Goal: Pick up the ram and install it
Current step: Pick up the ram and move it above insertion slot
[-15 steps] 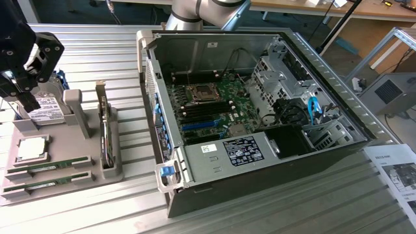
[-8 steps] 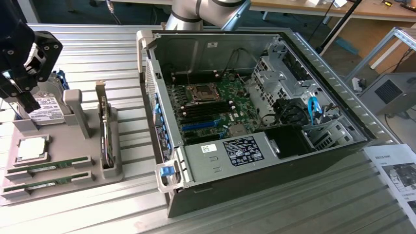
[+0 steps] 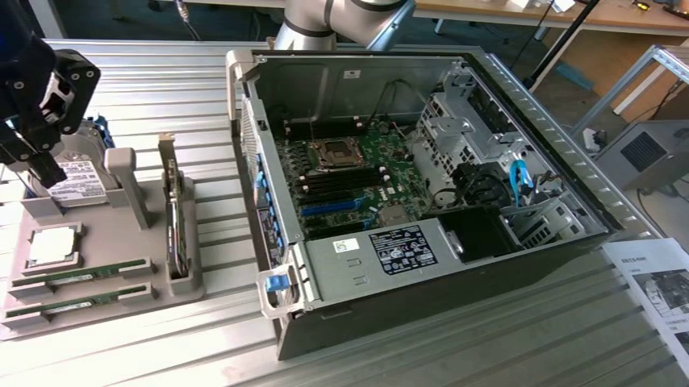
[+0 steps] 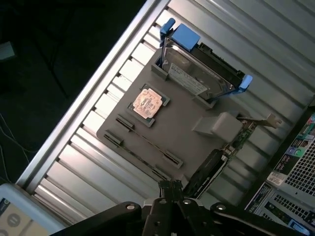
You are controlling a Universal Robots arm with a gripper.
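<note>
On the grey tray (image 3: 108,234), at its near end, on the exterior view's left: the near ram (image 3: 81,300) and the far ram (image 3: 86,272) lie flat, side by side and parallel, each seated between its own pair of grey holders. Neither is held.
Processor chip (image 3: 54,244): flat in a square pocket just beyond the far ram, between it and the hard drive.
Hard drive (image 3: 81,181): in a blue-tabbed carrier at the tray's far end.
Gripper (image 3: 48,173): black, its tips pressed together and pinching nothing. It hangs high above the tray's near end, roughly over the near ram and the far ram.
Expansion card (image 3: 173,214): stands on edge along the tray's right side, just beside a grey upright block (image 3: 122,185).
Computer case (image 3: 356,55): lies open on the exterior view's right of the tray, close to it.
Motherboard (image 3: 372,149): inside the case, with long black slots (image 3: 350,181) near the processor socket (image 3: 336,151).
Table (image 3: 161,72): a ribbed metal surface under the tray and the case.
Printed sheet (image 3: 657,290): at the exterior view's right edge, well apart from the tray.
Arm (image 3: 334,16): behind the far side of the case.
</note>
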